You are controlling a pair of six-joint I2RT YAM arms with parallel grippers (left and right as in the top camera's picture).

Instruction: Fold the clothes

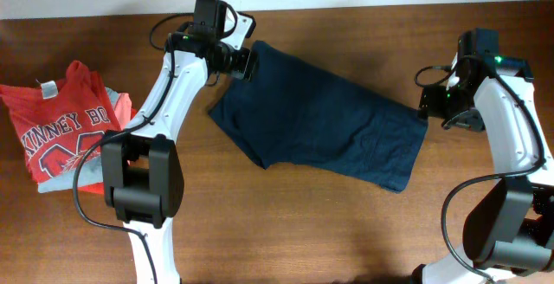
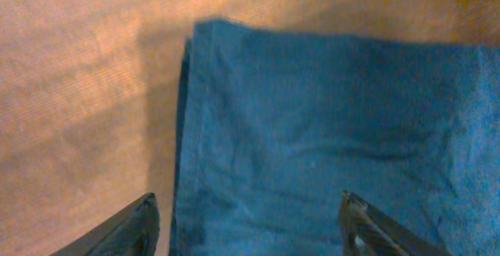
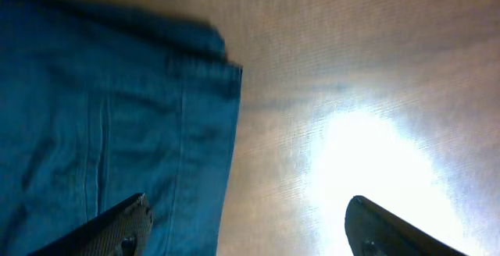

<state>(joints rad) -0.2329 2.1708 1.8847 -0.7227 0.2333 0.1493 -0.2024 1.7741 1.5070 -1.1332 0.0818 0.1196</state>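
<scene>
On table [image 1: 346, 232], navy shorts [image 1: 320, 119] lie flat (slantwise); left claw [image 2: 248, 213] and right claw [image 3: 248, 217] both spread at ends.

The only readable writing is on the red t-shirt [image 1: 65, 132] lying at the left edge of the table [image 1: 329, 232]: white block capitals arching across its chest spell "KINNEY BO", with the rest of the line lost in a fold of the cloth. Beneath that arch, larger white marks are too crumpled to make out. The small white neck label [image 1: 49, 87] at its collar is too small to read.
</scene>
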